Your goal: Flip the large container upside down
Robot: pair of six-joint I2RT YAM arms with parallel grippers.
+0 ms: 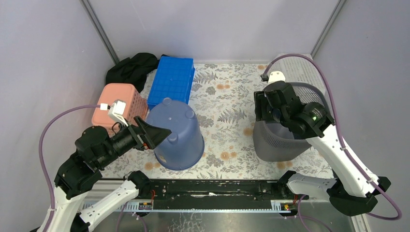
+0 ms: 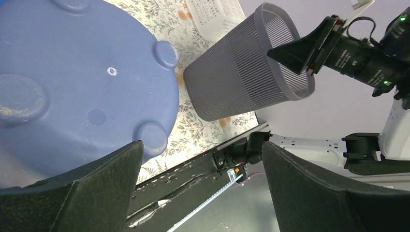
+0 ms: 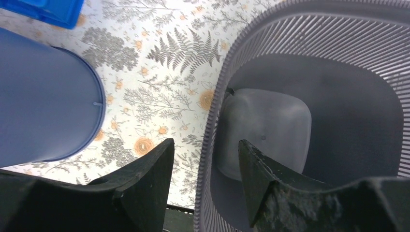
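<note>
A large blue bucket (image 1: 176, 135) stands on its mouth at the left middle of the floral mat, its footed base (image 2: 72, 72) facing up; it also shows in the right wrist view (image 3: 43, 106). My left gripper (image 1: 157, 133) is open and empty beside that base, one finger (image 2: 96, 183) close to its edge. A grey ribbed wastebasket (image 1: 278, 142) stands upright, slightly tilted, at the right. My right gripper (image 3: 205, 142) is open with its jaws straddling the basket's left rim (image 3: 212, 125), one finger outside and one inside.
A pink basket (image 1: 121, 99), a blue crate (image 1: 171, 79) and a black cloth (image 1: 133, 67) lie behind the bucket. A white perforated basket (image 1: 302, 70) stands behind the wastebasket. The black rail (image 1: 208, 186) runs along the near edge.
</note>
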